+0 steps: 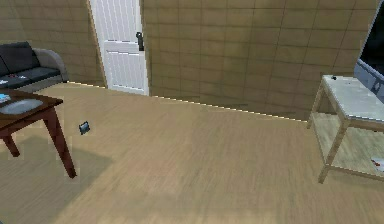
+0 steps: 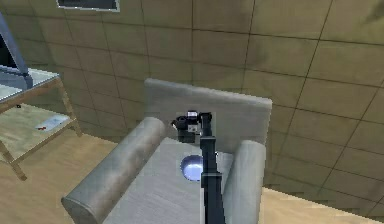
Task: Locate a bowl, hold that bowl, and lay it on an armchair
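A grey armchair (image 2: 170, 160) with rounded arms stands against the tan panelled wall in the arm side view. A small pale round thing, bowl-like (image 2: 193, 168), lies on its seat, just left of the dark arm bar. My gripper (image 2: 183, 125) shows in front of the chair's backrest, above the pale round thing. I cannot tell whether it holds anything.
A pale two-level table (image 2: 25, 110) (image 1: 350, 110) carries a screen (image 2: 12, 50). A dark wooden table (image 1: 35, 110) stands at the forward view's left, with a dark sofa (image 1: 25, 65) behind it, a white door (image 1: 120, 45) and a small dark object (image 1: 85, 127) on the wide bare floor.
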Controlling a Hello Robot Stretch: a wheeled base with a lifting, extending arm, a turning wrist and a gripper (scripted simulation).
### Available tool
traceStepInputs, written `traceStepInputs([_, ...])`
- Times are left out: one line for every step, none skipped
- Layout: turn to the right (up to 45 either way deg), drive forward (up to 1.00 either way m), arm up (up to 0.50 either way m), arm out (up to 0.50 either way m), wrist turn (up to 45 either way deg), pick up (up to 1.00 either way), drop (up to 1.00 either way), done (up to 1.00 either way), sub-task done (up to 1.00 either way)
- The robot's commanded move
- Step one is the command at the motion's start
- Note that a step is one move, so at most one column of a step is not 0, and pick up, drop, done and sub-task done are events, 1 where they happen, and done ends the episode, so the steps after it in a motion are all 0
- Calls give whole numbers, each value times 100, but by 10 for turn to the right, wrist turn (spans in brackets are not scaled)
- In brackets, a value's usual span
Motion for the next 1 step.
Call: traceStepInputs([0, 0, 0, -8, 0, 0, 0, 0, 0])
